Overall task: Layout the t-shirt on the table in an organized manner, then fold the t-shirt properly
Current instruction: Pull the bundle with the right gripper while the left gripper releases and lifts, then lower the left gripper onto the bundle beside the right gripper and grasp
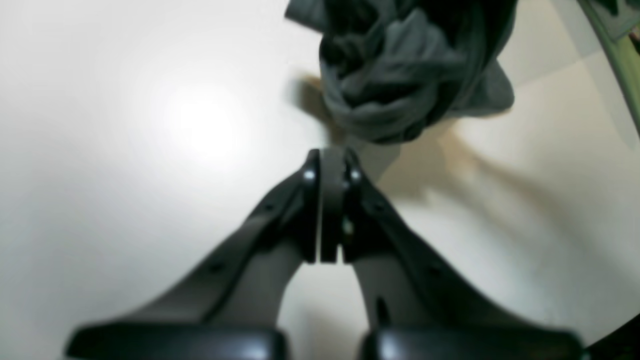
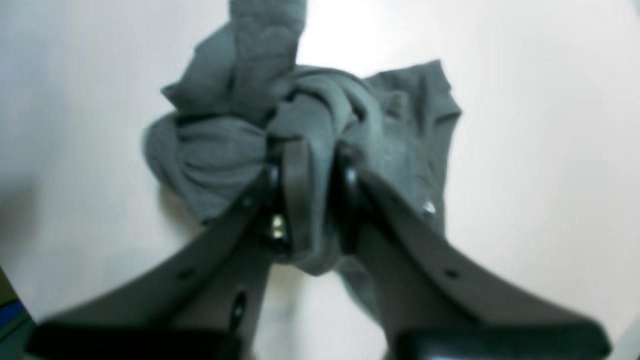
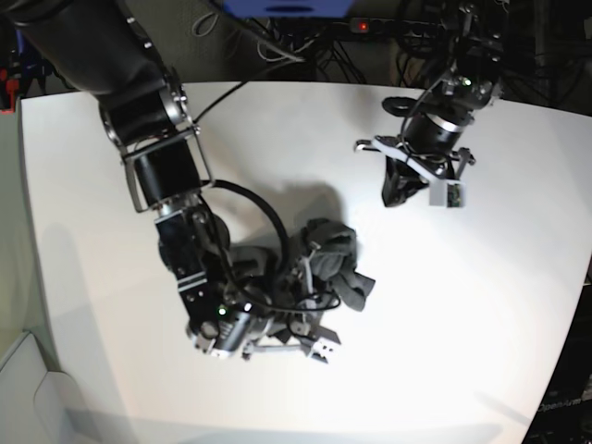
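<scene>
The t-shirt (image 3: 335,264) is a dark grey crumpled heap in the middle of the white table (image 3: 481,305). My right gripper (image 2: 320,165) comes in well above the table from the near-left side. A thick fold of the t-shirt (image 2: 215,145) fills the gap between its fingers (image 2: 296,190), and the rest bunches up beyond the tips. In the base view the right gripper (image 3: 301,289) sits at the heap's near-left edge. My left gripper (image 1: 332,155) is shut with nothing in it, hovering just short of the t-shirt (image 1: 400,80). From the base view, the left gripper (image 3: 396,196) hangs above the table, up and to the right of the heap.
Cables and a power strip (image 3: 361,26) lie beyond the table's far edge. The right arm's black links (image 3: 162,176) reach across the left half of the table. A greenish edge (image 1: 625,55) shows at the left wrist view's upper right.
</scene>
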Available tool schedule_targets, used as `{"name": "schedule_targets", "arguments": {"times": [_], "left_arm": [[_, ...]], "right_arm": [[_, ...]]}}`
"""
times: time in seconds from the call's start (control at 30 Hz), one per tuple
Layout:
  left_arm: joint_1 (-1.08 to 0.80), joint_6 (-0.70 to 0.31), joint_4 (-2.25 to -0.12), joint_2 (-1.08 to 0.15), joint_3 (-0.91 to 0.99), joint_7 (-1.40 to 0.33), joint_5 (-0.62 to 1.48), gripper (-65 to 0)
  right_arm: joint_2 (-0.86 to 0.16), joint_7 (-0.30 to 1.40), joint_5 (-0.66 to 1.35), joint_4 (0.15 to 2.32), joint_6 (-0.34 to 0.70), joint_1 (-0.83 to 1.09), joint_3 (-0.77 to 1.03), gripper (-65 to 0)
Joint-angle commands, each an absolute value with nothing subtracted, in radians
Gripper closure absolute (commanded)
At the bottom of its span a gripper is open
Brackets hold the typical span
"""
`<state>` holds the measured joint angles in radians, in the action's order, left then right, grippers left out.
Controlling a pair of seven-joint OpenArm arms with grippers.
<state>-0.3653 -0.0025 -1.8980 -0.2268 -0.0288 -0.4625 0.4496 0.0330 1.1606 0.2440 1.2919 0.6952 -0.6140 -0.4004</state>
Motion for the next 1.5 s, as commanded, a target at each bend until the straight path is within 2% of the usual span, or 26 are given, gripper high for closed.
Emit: {"name": "schedule_targets", "arguments": {"times": [0.0, 0.1, 0.2, 0.47, 0.73, 1.0, 1.07, 1.1, 1.17, 1.3, 1.37, 1.47], "left_arm": [[-0.371, -0.007, -1.914, -0.229, -0.028, -0.438, 0.452, -0.8], [-0.372, -0.007, -1.913, -0.228, -0.028, -0.438, 0.45, -0.8], [-0.375, -0.007, -1.911, -0.226, -0.028, -0.438, 0.45, -0.9], [-0.367, -0.007, -1.913, -0.229, -0.028, -0.438, 0.45, -0.9], [-0.292, -0.005, -1.917, -0.226, -0.073, -0.446, 0.45, -0.9], [-0.211, 0.005, -1.903, -0.222, -0.142, -0.447, 0.423, -2.1], [-0.209, 0.005, -1.903, -0.219, -0.139, -0.447, 0.386, -6.4], [-0.208, 0.005, -1.903, -0.216, -0.139, -0.447, 0.371, -10.6], [-0.203, 0.005, -1.903, -0.199, -0.14, -0.447, 0.346, -21.7], [-0.203, -0.004, -1.867, -0.177, -0.151, -0.446, 0.274, -48.1], [-0.196, -0.004, -1.85, -0.173, -0.18, -0.44, 0.234, -53.8], [-0.15, -0.004, -1.816, -0.173, -0.239, -0.444, 0.182, -54.3]], "right_arm": [[0.035, 1.153, 0.255, 1.313, 0.698, -0.647, -0.397, -16.5], [0.021, 1.161, 0.257, 1.313, 0.698, -0.642, -0.395, -25.2], [0.018, 1.173, 0.257, 1.313, 0.698, -0.639, -0.384, -29.7], [0.016, 1.244, 0.259, 1.323, 0.698, -0.61, -0.306, -29.8], [-0.013, 1.248, 0.255, 1.581, 0.698, -0.479, -0.306, -29.8], [-0.036, 1.247, 0.255, 1.601, 0.698, -0.467, -0.302, -29.8], [-0.036, 1.247, 0.255, 1.601, 0.698, -0.467, -0.3, -29.8], [-0.036, 1.247, 0.255, 1.601, 0.698, -0.467, -0.3, -29.8], [-0.036, 1.247, 0.255, 1.601, 0.698, -0.467, -0.302, -29.8], [-0.033, 1.244, 0.255, 1.601, 0.698, -0.467, -0.305, -29.8], [-0.033, 1.242, 0.255, 1.601, 0.698, -0.469, -0.305, -29.8], [-0.031, 1.241, 0.255, 1.601, 0.698, -0.472, -0.305, -29.8]]}}
